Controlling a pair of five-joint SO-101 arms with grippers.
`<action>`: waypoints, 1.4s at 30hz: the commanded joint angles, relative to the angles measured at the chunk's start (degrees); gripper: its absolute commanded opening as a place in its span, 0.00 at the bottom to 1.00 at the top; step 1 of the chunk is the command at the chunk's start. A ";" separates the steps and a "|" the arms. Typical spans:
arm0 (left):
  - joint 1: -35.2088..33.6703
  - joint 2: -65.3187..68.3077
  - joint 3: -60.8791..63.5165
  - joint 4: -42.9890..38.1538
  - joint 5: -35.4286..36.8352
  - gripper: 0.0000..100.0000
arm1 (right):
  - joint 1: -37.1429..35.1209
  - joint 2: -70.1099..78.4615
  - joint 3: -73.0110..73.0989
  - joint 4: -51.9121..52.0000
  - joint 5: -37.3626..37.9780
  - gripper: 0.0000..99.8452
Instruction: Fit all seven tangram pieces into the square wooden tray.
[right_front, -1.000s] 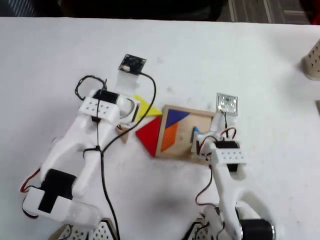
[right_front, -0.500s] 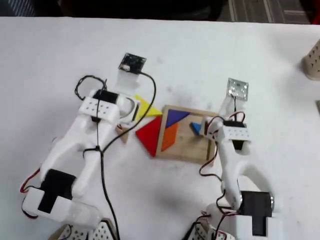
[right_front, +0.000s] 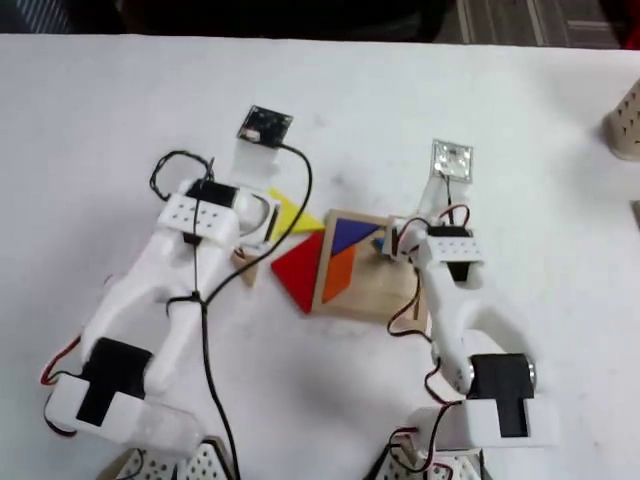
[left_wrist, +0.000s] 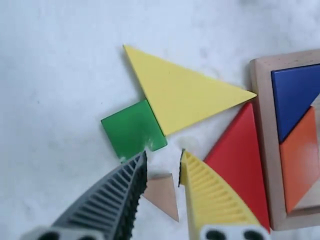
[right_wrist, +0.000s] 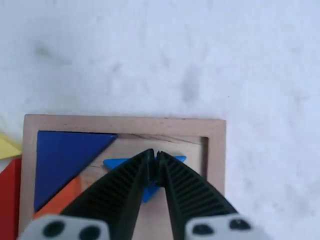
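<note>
Right gripper sat inside the wooden tray, jaws closed to a hairline with nothing between them. Tips were over the light-blue triangle; couldn't tell whether they pressed on it or just hovered. In the high view that piece lay at the tray's 12 o'clock, just short of the far rim. Its long edge ran parallel to that rim, apex pointing to 6 o'clock, toward the right arm's base. Dark-blue triangle filled the 11 o'clock corner, with the orange piece below it at 8–9 o'clock.

Key relation, as a judgement: the light-blue triangle was directly under the closed tips. A thin strip of tray floor showed between its long edge and the far rim, plus a small gap toward the 1 o'clock corner. Next nudge would probably go toward 12–1 o'clock to seat that edge flush. Tips skating off the thin piece looked like the main risk.

Left gripper hung over the worktop at the tray's 9–10 o'clock, jaws part open, holding nothing. Tan triangle lay flat below the jaws, partly between them. Green square lay just past the tips, touching the yellow triangle. Red triangle lay against the tray's 9 o'clock rim. All four loose pieces were nearer the left arm. Count: three of seven in the tray.
</note>
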 joint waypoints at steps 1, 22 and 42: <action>-0.31 -0.48 -0.09 -1.14 -0.26 0.14 | -3.12 0.31 -0.88 -0.31 1.05 0.02; -0.57 -0.48 -0.09 -2.55 -0.26 0.14 | -3.82 -15.96 10.99 1.10 0.79 0.02; -0.57 -0.57 0.97 -4.40 -0.35 0.14 | -12.35 -15.78 10.02 3.56 0.70 0.02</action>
